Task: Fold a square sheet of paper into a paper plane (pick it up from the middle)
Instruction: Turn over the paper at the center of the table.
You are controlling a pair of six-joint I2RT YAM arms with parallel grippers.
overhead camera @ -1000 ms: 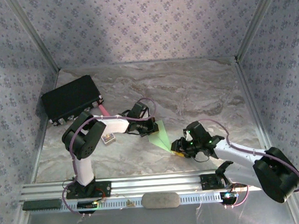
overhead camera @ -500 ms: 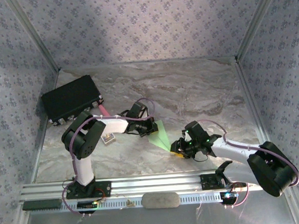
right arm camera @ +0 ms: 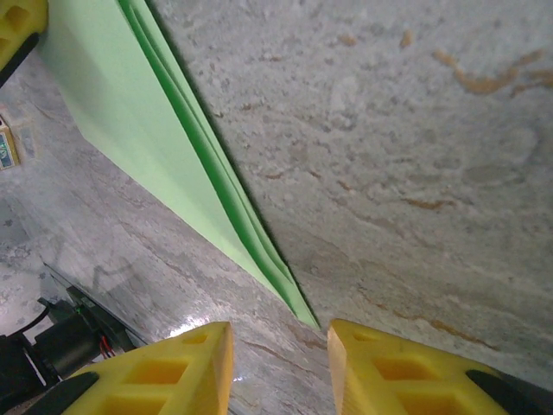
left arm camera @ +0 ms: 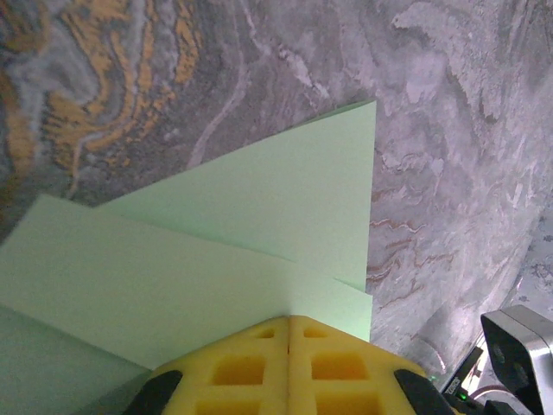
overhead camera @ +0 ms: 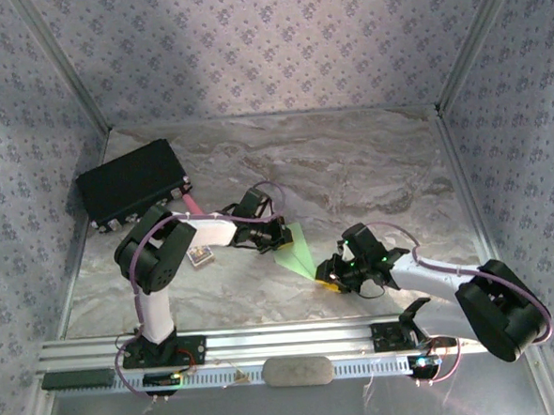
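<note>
The sheet of paper (overhead camera: 297,250) is lying on the desk (overhead camera: 368,164) as a narrow, layered green wedge, so the folding looks well advanced, probably at one of the late long creases or wing folds.

The left gripper (overhead camera: 273,238) is clenched, its yellow pads pressed together. In its wrist view the left gripper (left arm camera: 289,333) is sitting right at the wide end of the paper (left arm camera: 259,225), seemingly pinning it down. Whether a layer is pinched between the pads I cannot tell.

The right gripper (overhead camera: 328,278) is standing released. In its wrist view the right gripper (right arm camera: 278,333) is hovering with the sharp tip of the paper (right arm camera: 112,112) just ahead of the gap between its fingers.

Next, it is likely needing to catch only the top layer near that tip while the other end is being held steady.
</note>
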